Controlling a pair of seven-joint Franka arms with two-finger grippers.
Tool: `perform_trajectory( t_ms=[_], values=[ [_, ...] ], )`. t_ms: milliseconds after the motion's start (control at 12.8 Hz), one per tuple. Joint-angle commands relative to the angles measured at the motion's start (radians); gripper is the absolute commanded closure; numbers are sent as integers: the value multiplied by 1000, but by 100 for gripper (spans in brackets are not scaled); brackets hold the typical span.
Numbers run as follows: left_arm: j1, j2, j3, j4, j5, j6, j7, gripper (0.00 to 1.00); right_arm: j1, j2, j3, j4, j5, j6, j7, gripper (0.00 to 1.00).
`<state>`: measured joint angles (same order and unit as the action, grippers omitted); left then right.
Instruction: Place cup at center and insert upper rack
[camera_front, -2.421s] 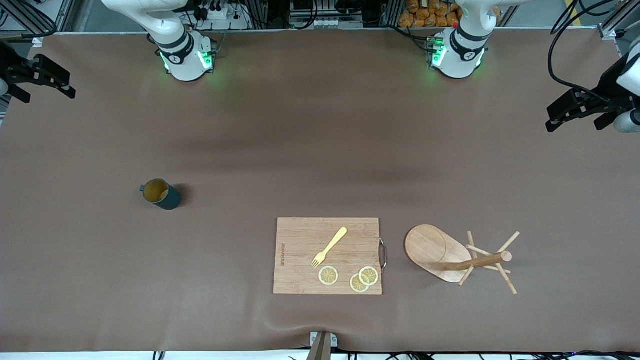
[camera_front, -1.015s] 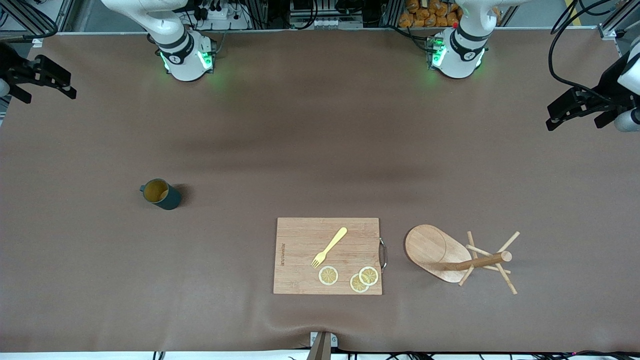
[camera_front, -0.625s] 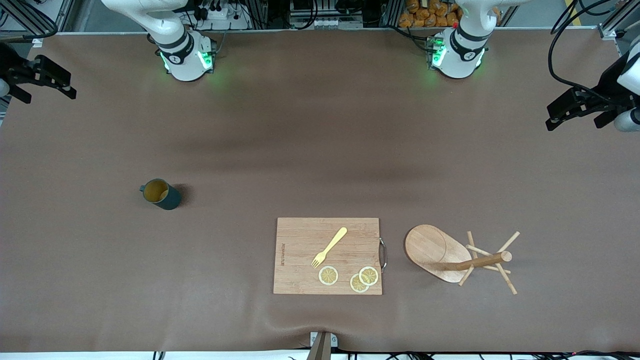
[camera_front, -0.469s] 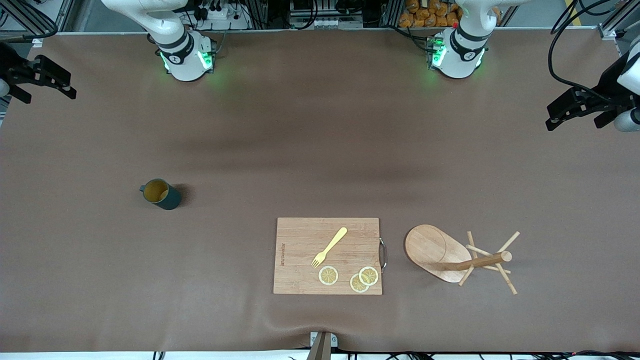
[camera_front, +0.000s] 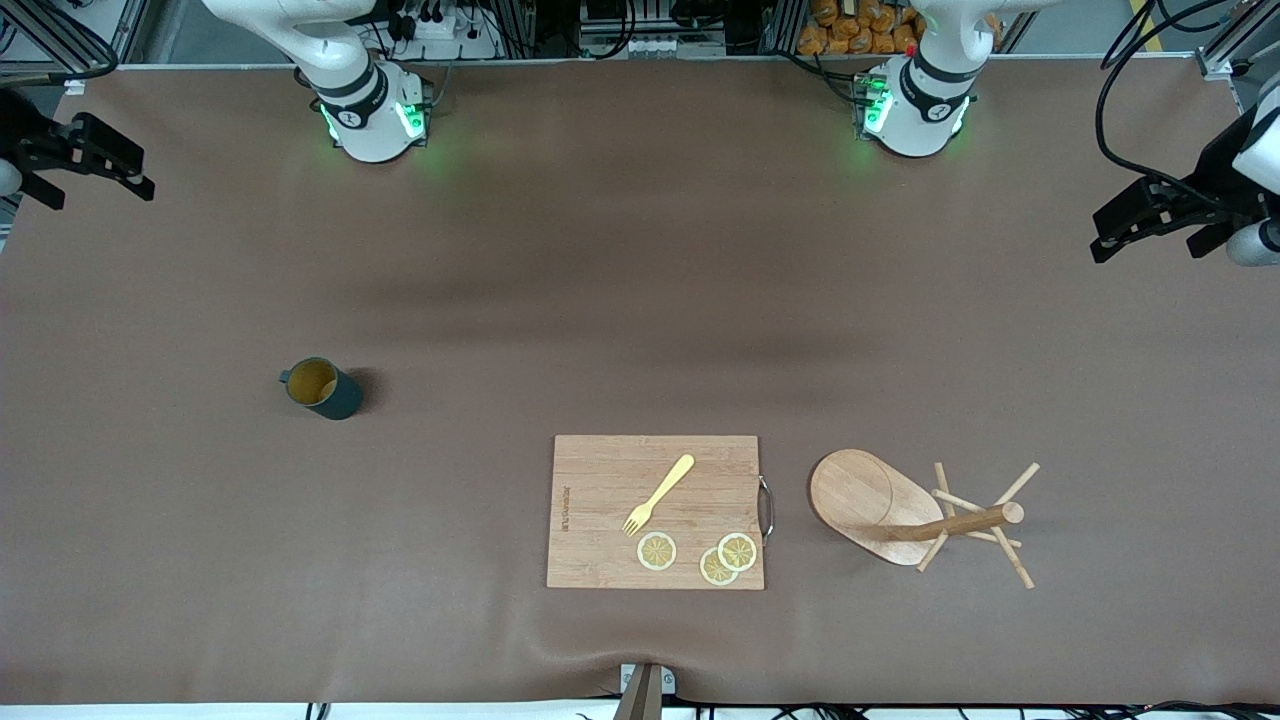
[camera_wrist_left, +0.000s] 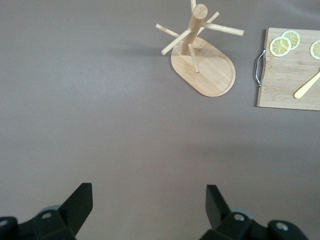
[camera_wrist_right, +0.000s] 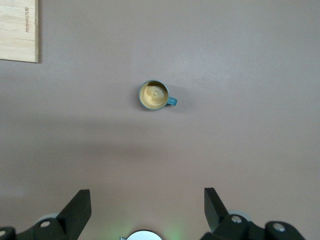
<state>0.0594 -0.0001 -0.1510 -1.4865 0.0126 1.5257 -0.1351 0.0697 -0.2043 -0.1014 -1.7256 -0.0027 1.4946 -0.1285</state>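
Cup (camera_front: 322, 388) upright on counter (camera_front: 620, 290), toward right arm's end, well apart from everything else; handle visible in right wrist view (camera_wrist_right: 156, 95). Rack (camera_front: 915, 515) standing on its oval base toward left arm's end, just beside board (camera_front: 656, 511), seemingly not touching. Fork (camera_front: 658, 494) and three lemon slices (camera_front: 657, 551) on board. Right gripper (camera_front: 85, 160) up over counter edge at right arm's end, jaws apart, nothing between. Left gripper (camera_front: 1150, 220) up at left arm's end, jaws apart, holding nothing. Both arms waiting.
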Motion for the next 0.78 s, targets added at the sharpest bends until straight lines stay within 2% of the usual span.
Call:
perform_trajectory(
  t_ms=[0,703],
  values=[
    [2,6,-4,12,-2,-7,-9,0,12,-14,-1,-20,-5,9,15,0],
    [0,6,-4,11,-6,1,-9,0,2,-20,-4,-25,-5,4,17,0]
  ],
)
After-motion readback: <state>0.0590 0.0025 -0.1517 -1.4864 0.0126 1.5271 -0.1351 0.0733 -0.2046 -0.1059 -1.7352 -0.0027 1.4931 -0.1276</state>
